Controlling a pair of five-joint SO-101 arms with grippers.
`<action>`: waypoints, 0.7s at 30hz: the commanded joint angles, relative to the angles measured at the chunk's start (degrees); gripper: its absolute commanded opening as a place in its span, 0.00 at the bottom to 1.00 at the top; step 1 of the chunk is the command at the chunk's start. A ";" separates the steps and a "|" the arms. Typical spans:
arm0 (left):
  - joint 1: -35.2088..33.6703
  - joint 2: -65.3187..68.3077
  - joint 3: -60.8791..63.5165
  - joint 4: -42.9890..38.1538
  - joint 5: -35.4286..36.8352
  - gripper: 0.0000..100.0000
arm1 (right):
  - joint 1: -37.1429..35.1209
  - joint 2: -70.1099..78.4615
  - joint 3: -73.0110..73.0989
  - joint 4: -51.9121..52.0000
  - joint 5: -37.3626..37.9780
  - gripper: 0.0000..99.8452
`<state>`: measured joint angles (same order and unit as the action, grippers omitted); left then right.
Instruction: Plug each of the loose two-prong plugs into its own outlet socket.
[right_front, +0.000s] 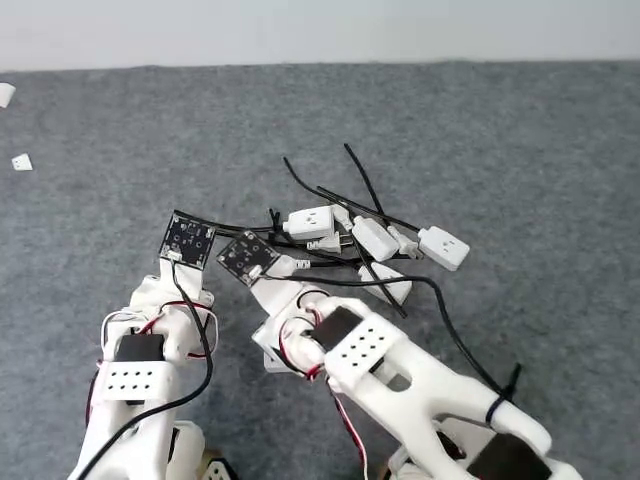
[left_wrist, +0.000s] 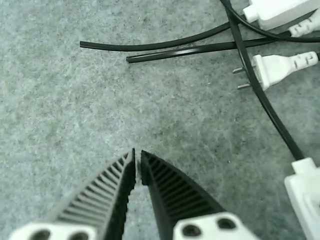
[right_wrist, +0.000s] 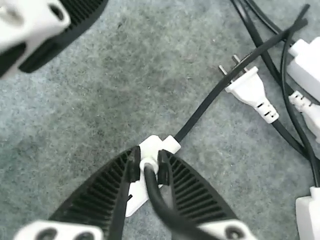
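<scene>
My right gripper (right_wrist: 148, 157) is shut on a white plug (right_wrist: 159, 145) where its black cable (right_wrist: 210, 100) leaves it, low over the grey carpet. In the high view that gripper (right_front: 270, 268) is at the left edge of the tangle. A loose two-prong plug (right_wrist: 248, 88) lies just beyond it, prongs pointing away from the white outlet blocks (right_front: 308, 222). My left gripper (left_wrist: 136, 154) is shut on nothing, over bare carpet, and the same loose plug (left_wrist: 272, 67) lies off to its side. From above, the left gripper (right_front: 190, 238) is left of the right one.
Several white outlet blocks (right_front: 443, 247) and black cables (right_front: 440, 310) lie tangled at the carpet's middle. Two loose cable ends (left_wrist: 150, 47) lie ahead of the left gripper. The left gripper's fingers (right_wrist: 45, 25) are close by the right one. Small white scraps (right_front: 21, 162) lie far left.
</scene>
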<state>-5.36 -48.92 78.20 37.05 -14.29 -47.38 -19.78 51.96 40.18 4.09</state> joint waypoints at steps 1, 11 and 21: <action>-0.26 -0.35 -1.01 -0.53 -0.44 0.01 | -1.89 3.03 0.44 2.33 0.97 0.01; -0.35 -0.44 -1.01 -0.53 -0.44 0.01 | -2.07 3.03 0.09 2.24 0.53 0.18; -3.25 -0.26 -2.77 -0.53 -0.53 0.01 | -8.66 3.82 -4.48 7.43 -13.36 0.30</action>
<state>-6.86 -48.92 78.20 37.05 -14.29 -54.33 -16.26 50.11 46.95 -5.23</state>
